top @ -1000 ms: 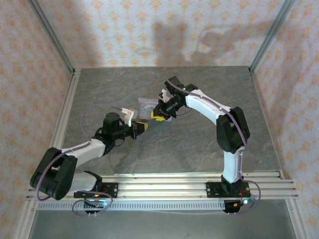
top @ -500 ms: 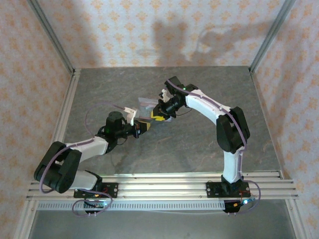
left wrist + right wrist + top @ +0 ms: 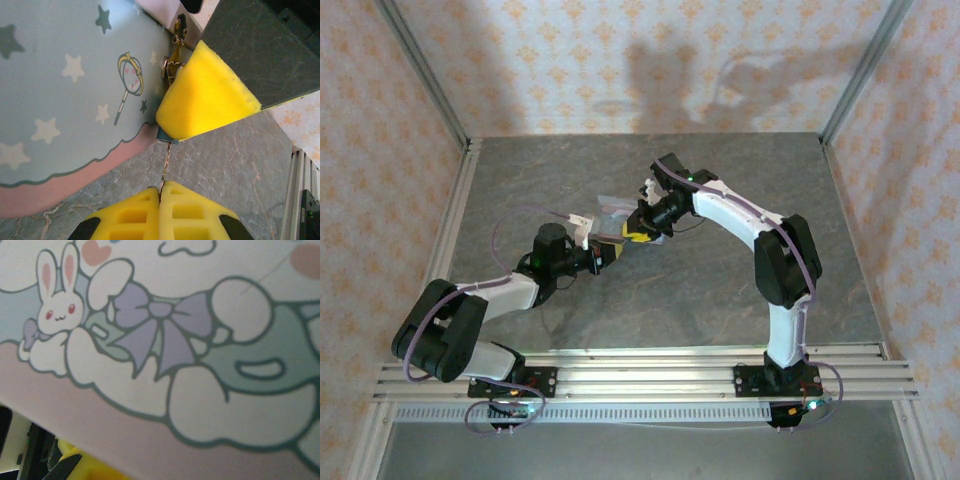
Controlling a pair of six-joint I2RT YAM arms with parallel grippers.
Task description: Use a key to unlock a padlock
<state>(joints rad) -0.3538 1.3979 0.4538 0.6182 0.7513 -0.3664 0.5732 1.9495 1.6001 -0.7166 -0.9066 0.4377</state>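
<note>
In the overhead view, our left gripper (image 3: 605, 255) sits mid-table (image 3: 720, 290), with open stone from 3 to 6 o'clock. In the left wrist view, the tin (image 3: 60, 90), printed with stars and a wand, fills 9 to 11 o'clock. Our yellow fingertips are clenched on the key (image 3: 165, 165), whose long axis points to 12 o'clock. Its tip meets the padlock (image 3: 162, 134), a bluish sliver under the right gripper's (image 3: 638, 237) pad (image 3: 205, 97). That gripper is most likely holding something.
</note>
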